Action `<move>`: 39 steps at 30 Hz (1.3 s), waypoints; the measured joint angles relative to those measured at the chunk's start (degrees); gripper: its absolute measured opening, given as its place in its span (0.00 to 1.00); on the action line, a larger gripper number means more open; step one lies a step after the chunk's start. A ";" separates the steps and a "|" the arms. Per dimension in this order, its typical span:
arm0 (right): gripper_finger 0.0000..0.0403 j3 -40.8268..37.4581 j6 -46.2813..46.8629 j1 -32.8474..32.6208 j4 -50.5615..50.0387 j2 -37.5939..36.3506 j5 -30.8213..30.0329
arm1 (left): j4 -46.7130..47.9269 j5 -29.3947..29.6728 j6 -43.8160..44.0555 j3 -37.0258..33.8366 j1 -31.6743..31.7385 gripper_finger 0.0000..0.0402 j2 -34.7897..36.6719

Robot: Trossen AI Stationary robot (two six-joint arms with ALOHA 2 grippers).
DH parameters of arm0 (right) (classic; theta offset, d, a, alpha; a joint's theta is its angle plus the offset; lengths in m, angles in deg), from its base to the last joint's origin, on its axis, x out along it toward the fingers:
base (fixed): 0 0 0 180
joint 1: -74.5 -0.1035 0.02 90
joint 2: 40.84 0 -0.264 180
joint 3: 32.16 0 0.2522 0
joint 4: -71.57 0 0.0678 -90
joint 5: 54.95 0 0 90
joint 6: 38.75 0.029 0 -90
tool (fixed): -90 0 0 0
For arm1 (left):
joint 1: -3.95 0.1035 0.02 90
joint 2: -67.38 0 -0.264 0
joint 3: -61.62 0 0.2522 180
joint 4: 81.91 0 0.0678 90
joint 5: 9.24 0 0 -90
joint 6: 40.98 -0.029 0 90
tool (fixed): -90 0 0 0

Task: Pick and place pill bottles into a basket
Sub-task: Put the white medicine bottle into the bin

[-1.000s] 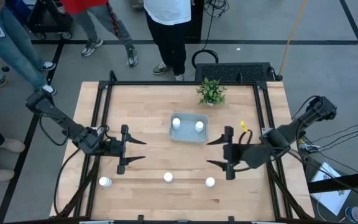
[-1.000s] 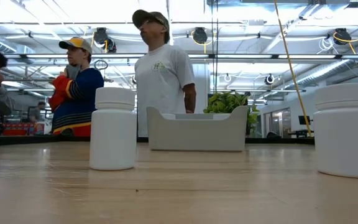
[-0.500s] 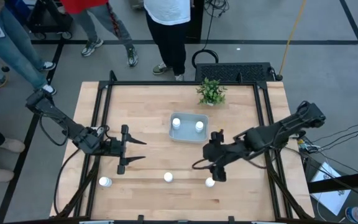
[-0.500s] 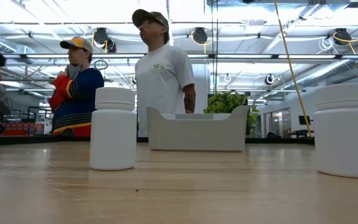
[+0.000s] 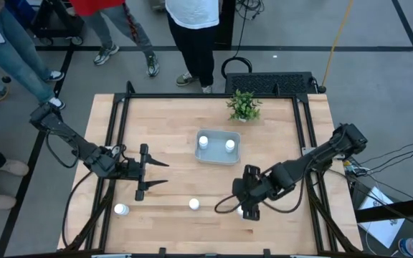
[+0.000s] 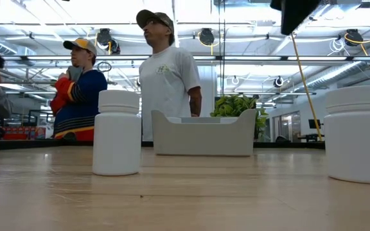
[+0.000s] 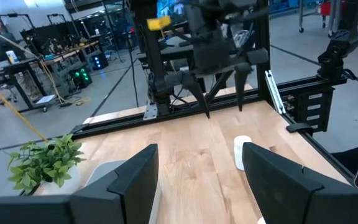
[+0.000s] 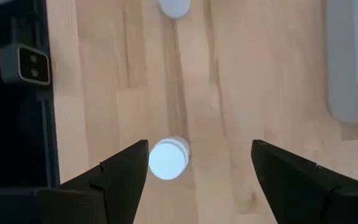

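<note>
The basket (image 5: pixel 218 153), pale grey, sits mid-table with two pill bottles (image 5: pixel 203 141) (image 5: pixel 229 145) standing inside. Two more bottles stand on the wood near the front edge, one at the left (image 5: pixel 121 209) and one in the middle (image 5: pixel 193 204). My right gripper (image 5: pixel 239 204) hangs open and tipped downward over a third bottle (image 8: pixel 168 158). That bottle shows between its spread fingers, apart from both, and the gripper mostly hides it in the high view. My left gripper (image 5: pixel 158 173) waits open and level at the left, with nothing in it.
A small potted plant (image 5: pixel 243 105) stands at the table's far edge, behind the basket. A black metal frame (image 5: pixel 113 143) runs round the tabletop. People stand beyond the far edge. Bare wood lies between the basket and the front row of bottles.
My right gripper has swung from level at the right of the basket toward the near edge and down. It has tipped over to point downward above the front right bottle, staying open. No bottle has moved.
</note>
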 joint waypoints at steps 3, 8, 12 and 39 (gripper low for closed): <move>0.69 0.00 -0.07 -0.77 -0.21 1.80 -0.35 | 0.04 -0.02 0.22 0.00 0.00 0.60 0.00; 0.69 -0.04 0.54 -2.07 -0.94 4.34 -1.75 | 0.16 -0.04 0.61 0.00 -0.07 0.60 0.00; 0.69 -0.04 2.04 -3.08 -1.25 5.84 -1.57 | 0.32 -0.04 0.61 0.00 -0.07 0.60 0.00; 0.69 -6.72 4.74 -5.24 7.25 8.66 1.36 | 0.52 -0.24 0.37 0.00 -1.51 0.60 -0.01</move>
